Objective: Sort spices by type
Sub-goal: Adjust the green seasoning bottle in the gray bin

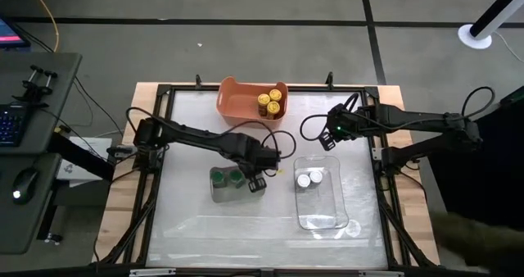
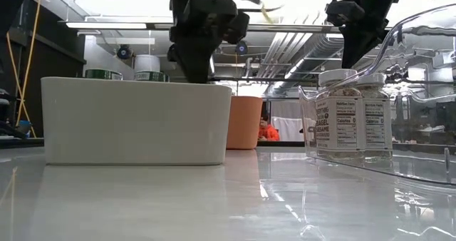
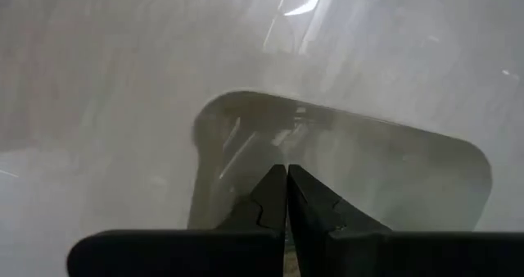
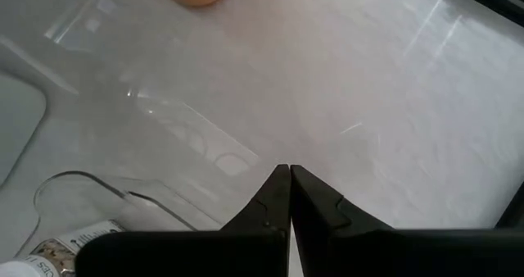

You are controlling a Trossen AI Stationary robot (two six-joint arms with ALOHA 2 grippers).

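Several yellow-capped spice jars (image 1: pixel 272 102) stand in the orange bin (image 1: pixel 237 97) at the table's far side. Two green-capped jars (image 1: pixel 228 177) stand in the left part of the grey tray (image 1: pixel 219 193), their caps (image 2: pixel 103 74) showing above its wall (image 2: pixel 135 120). Two white-capped jars (image 1: pixel 309 179) stand upright in the clear tray (image 1: pixel 323 215), also seen in the low view (image 2: pixel 335 113). My left gripper (image 3: pixel 286 172) is shut and hovers over the grey tray's right end (image 1: pixel 258 183). My right gripper (image 4: pixel 289 172) is shut and hangs above the clear tray's far edge (image 1: pixel 332 138).
The orange bin (image 2: pixel 246 121) sits behind the two trays, with bare table between the grey tray and the clear tray (image 2: pixel 377 91). The near half of the table (image 1: pixel 246 236) holds part of both trays. A black frame (image 1: pixel 160 93) runs round the table's edge.
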